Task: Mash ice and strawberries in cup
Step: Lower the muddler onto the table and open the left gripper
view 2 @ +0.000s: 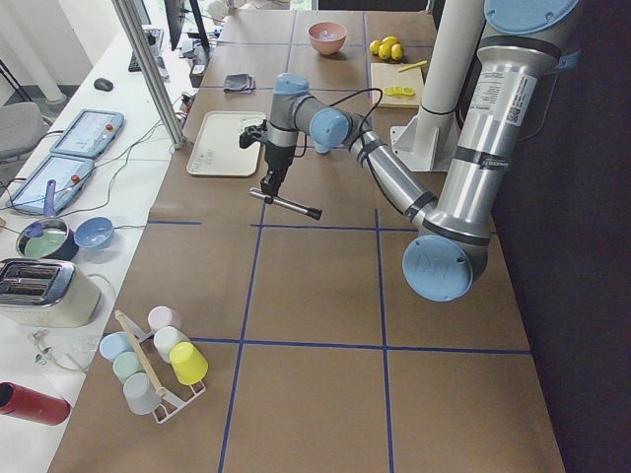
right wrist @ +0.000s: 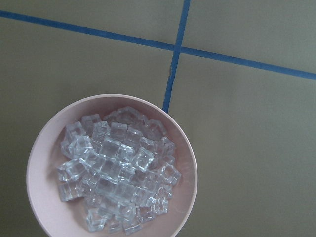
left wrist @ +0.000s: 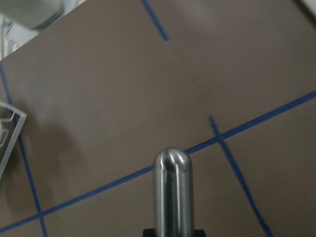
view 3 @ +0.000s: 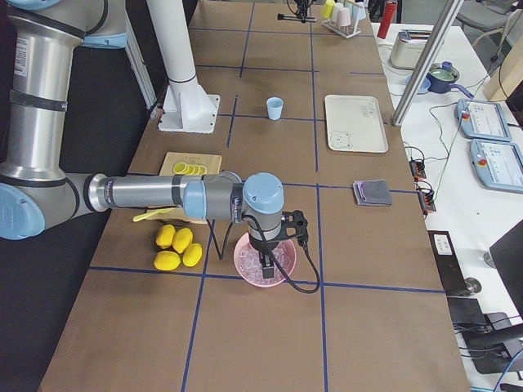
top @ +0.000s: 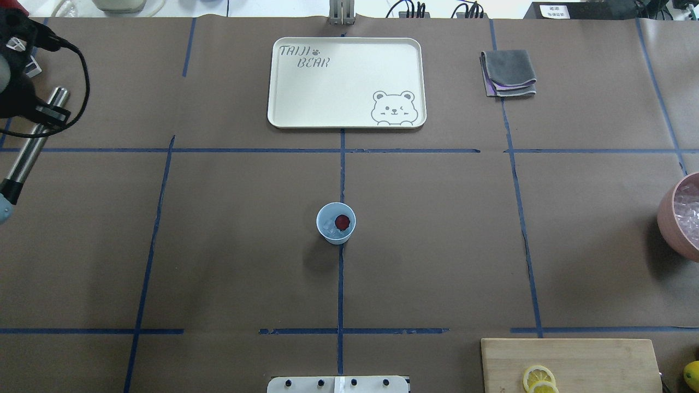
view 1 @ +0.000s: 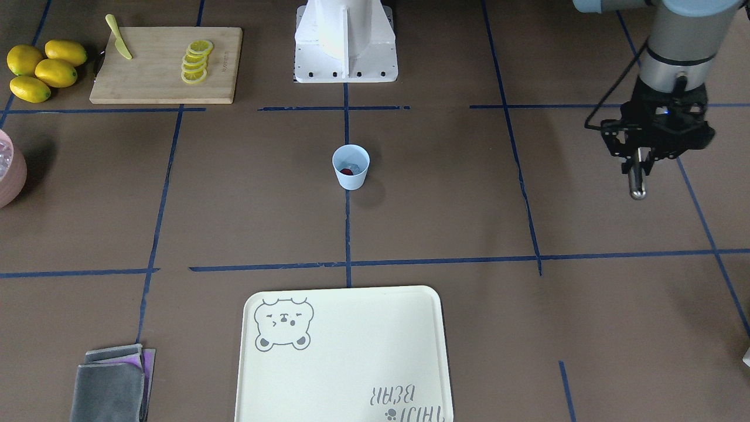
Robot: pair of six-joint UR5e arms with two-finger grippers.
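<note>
The light-blue cup [top: 336, 222] [view 1: 351, 167] stands upright at the table's middle. Inside it lie a dark-red strawberry piece [top: 342, 221] [view 1: 347, 172] and a few clear ice chunks [top: 329, 226]. My left gripper [view 1: 638, 161] [top: 49, 112] hangs far out to the robot's left, shut on a steel rod [view 1: 637, 186] [top: 30, 144] [left wrist: 173, 190] with a rounded end, well away from the cup. My right gripper [view 3: 268, 260] hovers over a pink bowl [right wrist: 39, 148] [top: 669, 218] full of ice cubes [right wrist: 116, 173]; I cannot tell whether it is open or shut.
A cream tray [top: 338, 93] lies beyond the cup, a folded grey cloth [top: 508, 73] beside it. A cutting board [view 1: 152, 76] carries lemon slices [view 1: 196, 61] and a yellow knife [view 1: 119, 44]; whole lemons [view 1: 44, 70] sit next to it. A rack of cups [view 2: 153, 360] stands far left.
</note>
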